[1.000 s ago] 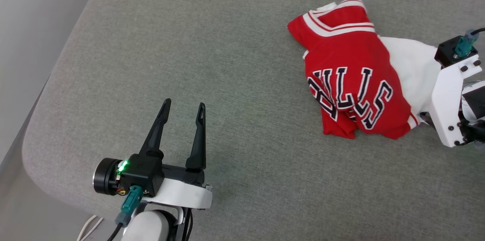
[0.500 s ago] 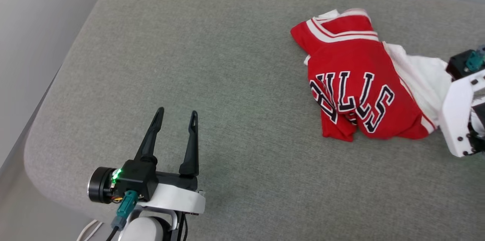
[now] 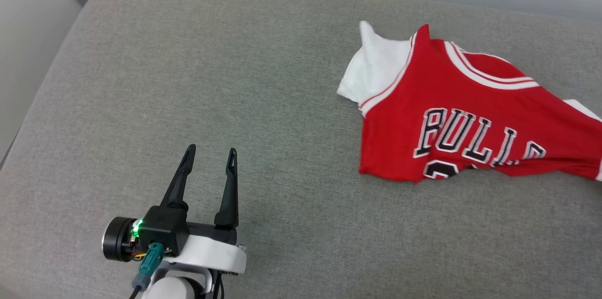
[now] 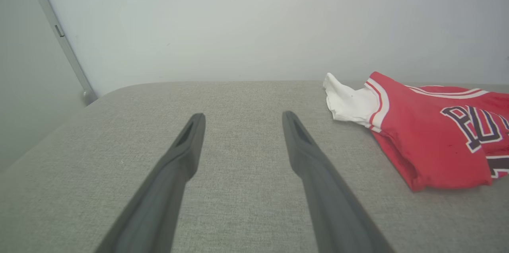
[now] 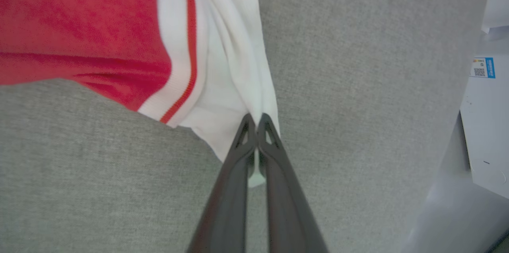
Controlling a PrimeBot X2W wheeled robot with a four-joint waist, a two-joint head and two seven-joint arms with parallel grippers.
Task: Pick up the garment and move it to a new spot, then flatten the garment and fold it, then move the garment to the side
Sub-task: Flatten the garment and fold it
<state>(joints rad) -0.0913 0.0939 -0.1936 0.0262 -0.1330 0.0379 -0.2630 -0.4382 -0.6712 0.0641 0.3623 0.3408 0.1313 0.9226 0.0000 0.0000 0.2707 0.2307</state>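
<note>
Right gripper (image 5: 257, 118) has its jaws pinched tight on the shirt (image 3: 451, 115) by its white sleeve (image 5: 234, 70); left gripper (image 3: 210, 151) gapes wide, empty. Flattening begun (folding still ahead).

The garment (image 3: 470, 111) reads "BULL", last letter half hidden

Left end effector (image 3: 211, 150) spread; right end effector (image 5: 256, 117) pinched.
</note>
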